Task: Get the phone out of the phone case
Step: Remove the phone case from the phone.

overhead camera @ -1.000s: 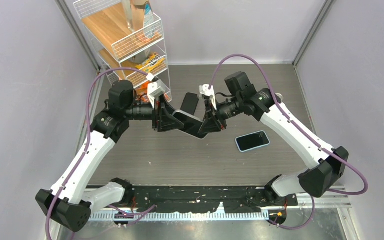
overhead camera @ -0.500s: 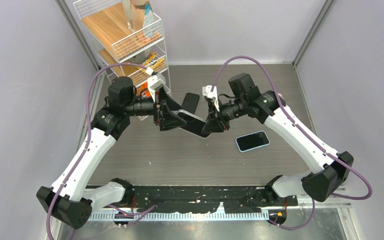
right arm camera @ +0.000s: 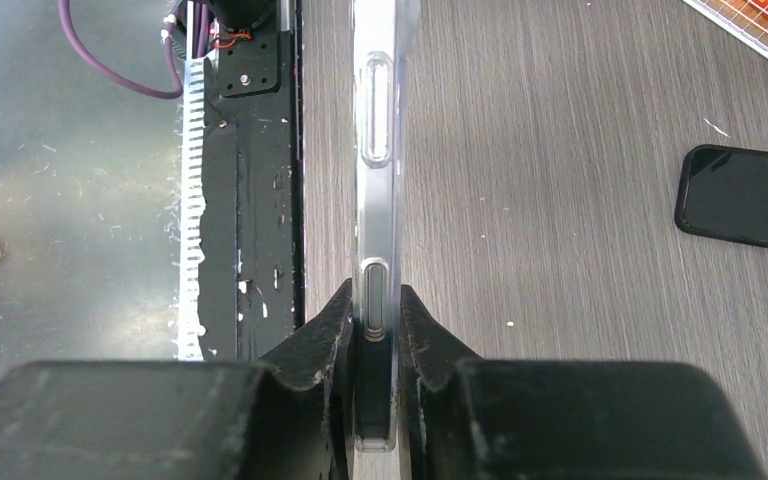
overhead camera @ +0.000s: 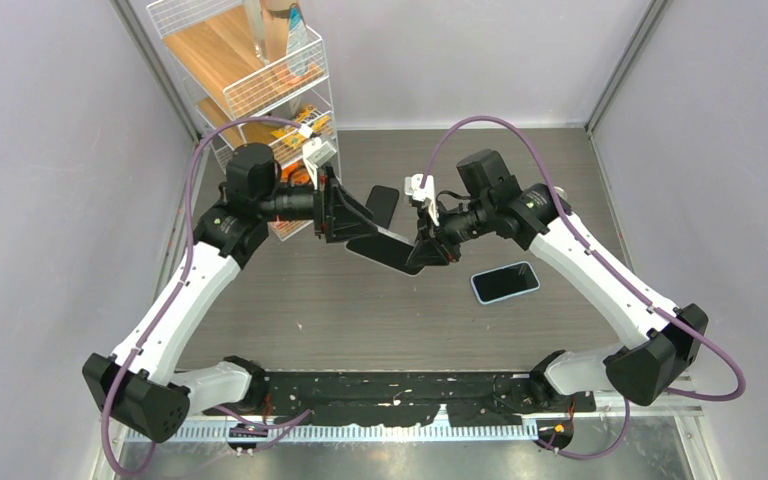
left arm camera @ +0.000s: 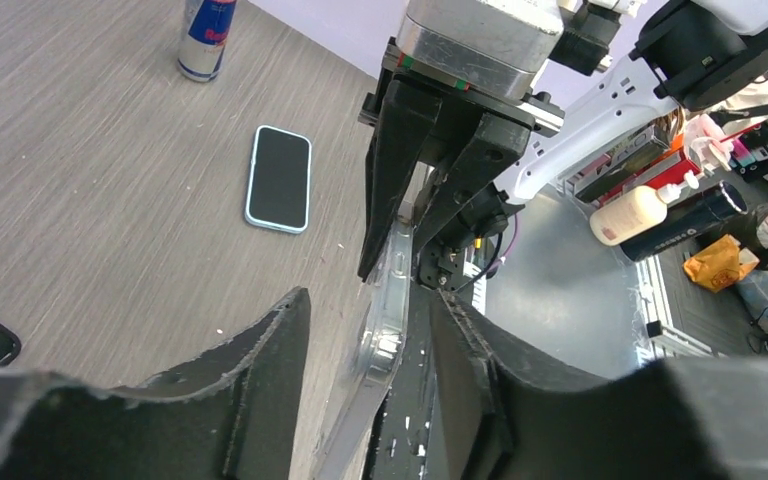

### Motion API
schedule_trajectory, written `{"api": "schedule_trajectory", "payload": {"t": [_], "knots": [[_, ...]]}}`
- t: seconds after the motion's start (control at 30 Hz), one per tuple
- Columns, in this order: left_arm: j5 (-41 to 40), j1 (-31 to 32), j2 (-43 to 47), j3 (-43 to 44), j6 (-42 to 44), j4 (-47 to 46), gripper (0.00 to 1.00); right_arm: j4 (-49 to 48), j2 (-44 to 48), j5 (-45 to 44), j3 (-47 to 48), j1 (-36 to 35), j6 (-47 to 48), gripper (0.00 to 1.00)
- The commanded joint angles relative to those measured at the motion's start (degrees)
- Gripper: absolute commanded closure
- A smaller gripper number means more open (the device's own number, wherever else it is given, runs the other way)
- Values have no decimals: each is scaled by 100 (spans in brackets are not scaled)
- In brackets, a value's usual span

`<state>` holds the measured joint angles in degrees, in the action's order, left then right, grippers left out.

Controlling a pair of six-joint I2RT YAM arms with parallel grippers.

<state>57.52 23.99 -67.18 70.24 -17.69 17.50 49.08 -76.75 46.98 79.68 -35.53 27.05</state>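
Pinched the phone case (right arm camera: 375, 150) by its thin button edge in the right gripper (right arm camera: 373, 300), jaws closed hard on it, above the table (overhead camera: 290, 300). Straddled the other end with the left gripper (left arm camera: 368, 310), jaws roughly half apart, clasping nothing. Showed the phone (overhead camera: 392, 250) seemingly not yet out. Risked slip, twist or drop under any pull against so narrow a hold.

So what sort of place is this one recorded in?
Probably a robotics lab test cell: plain panel walls box in a wood-grain table, a left arm and right arm are bolted at its near edge, and a stocked wire rack stands in the far left corner.
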Motion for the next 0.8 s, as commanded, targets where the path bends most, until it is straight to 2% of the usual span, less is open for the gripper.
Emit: {"api": "schedule_trajectory", "payload": {"t": [0.0, 0.2, 0.33, 0.77], "knots": [[72, 1, -30, 116, -195, -374, 53, -326, 278, 114, 70, -35, 55, 95], [117, 2, -83, 10, -424, -587, 74, -354, 281, 48, 76, -62, 55, 94], [82, 1, -107, -298, -881, -1059, 99, -385, 295, -56, 88, -97, 59, 95], [-60, 1, -222, -1086, -2225, -2329, 100, -394, 364, -629, 220, -288, 176, 95]]}}
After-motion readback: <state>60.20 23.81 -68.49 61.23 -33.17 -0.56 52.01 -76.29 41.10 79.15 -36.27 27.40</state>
